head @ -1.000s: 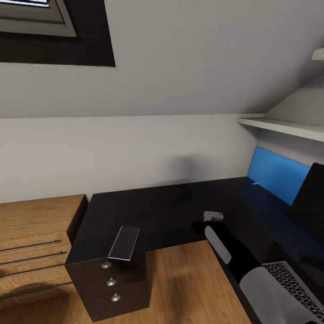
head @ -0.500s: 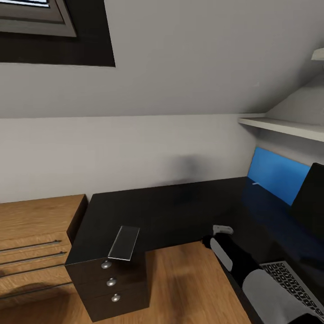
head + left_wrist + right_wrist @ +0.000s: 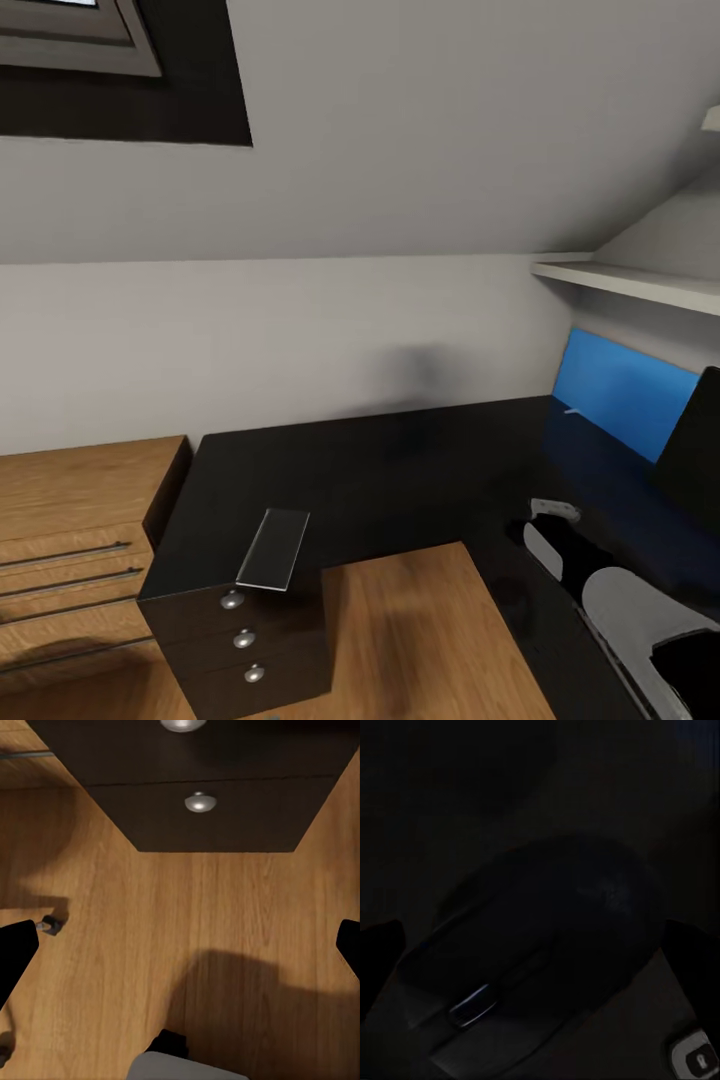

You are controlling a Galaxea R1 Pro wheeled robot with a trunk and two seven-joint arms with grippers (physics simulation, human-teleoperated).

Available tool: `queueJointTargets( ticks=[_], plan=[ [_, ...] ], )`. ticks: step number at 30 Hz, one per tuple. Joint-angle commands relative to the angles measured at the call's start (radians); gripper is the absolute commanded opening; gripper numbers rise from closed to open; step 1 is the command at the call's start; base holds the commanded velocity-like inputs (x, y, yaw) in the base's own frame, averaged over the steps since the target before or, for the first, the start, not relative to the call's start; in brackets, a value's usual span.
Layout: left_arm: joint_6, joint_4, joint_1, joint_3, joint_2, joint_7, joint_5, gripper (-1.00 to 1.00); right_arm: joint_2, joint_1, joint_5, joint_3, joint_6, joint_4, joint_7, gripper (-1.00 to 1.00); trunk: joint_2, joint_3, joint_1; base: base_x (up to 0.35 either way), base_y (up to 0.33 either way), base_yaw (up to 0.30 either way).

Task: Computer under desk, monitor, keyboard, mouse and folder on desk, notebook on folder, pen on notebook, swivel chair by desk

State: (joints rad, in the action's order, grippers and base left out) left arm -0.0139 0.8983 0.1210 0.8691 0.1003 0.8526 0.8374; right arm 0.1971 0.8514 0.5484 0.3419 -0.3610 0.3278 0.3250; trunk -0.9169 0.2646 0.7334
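In the right wrist view a dark mouse [image 3: 555,937] with a pale scroll wheel sits between the two fingers of my right gripper [image 3: 536,945], which is shut on it. A keyboard key [image 3: 697,1061] peeks in beneath it. The head view has my right gripper [image 3: 553,512] low over the black desk [image 3: 400,470], near the black monitor [image 3: 700,440]. A blue folder-like panel [image 3: 620,395] leans at the wall behind. My left gripper [image 3: 180,945] hangs open over the wooden floor.
A black drawer unit [image 3: 240,630] with round knobs ends the desk, a grey slab [image 3: 272,548] lying on its top. Wooden drawers [image 3: 70,540] stand to its left. A white shelf [image 3: 630,285] juts out above the desk. A chair caster [image 3: 49,922] rests on the floor.
My right arm has swung to the right and nearer to the monitor, covering the keyboard that showed at the lower right. The head camera has shifted slightly.
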Motion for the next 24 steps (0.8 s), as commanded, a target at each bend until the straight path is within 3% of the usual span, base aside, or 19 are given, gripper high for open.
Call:
queueJointTargets(
  ticks=[1, 10, 19, 24],
  plan=[
    [-0.001, 0.001, 0.002, 0.005, 0.001, 0.006, 0.006, 1.0, 0.003, 0.001, 0.01, 0.005, -0.006, 0.001, 0.007, -1.0, -0.001, 0.001, 0.0, 0.055, 0.0, 0.0],
    [-0.001, 0.001, 0.002, 0.005, 0.001, 0.006, 0.007, 1.0, 0.069, 0.028, 0.014, -0.01, -0.043, -0.072, 0.006, -1.0, -0.001, 0.001, 0.0, 0.084, 0.0, 0.0],
    [-0.003, 0.01, 0.002, 0.005, 0.001, 0.007, 0.006, 1.0, 0.095, 0.031, 0.013, -0.011, -0.051, -0.124, 0.004, -1.0, -0.001, 0.001, 0.0, 0.017, 0.0, 0.0],
    [-0.003, 0.028, 0.002, 0.005, 0.002, 0.007, 0.006, 1.0, 0.132, 0.031, 0.013, -0.009, -0.05, -0.13, 0.0, -1.0, -0.001, 0.001, 0.0, 0.0, 0.0, 0.0]
  ],
)
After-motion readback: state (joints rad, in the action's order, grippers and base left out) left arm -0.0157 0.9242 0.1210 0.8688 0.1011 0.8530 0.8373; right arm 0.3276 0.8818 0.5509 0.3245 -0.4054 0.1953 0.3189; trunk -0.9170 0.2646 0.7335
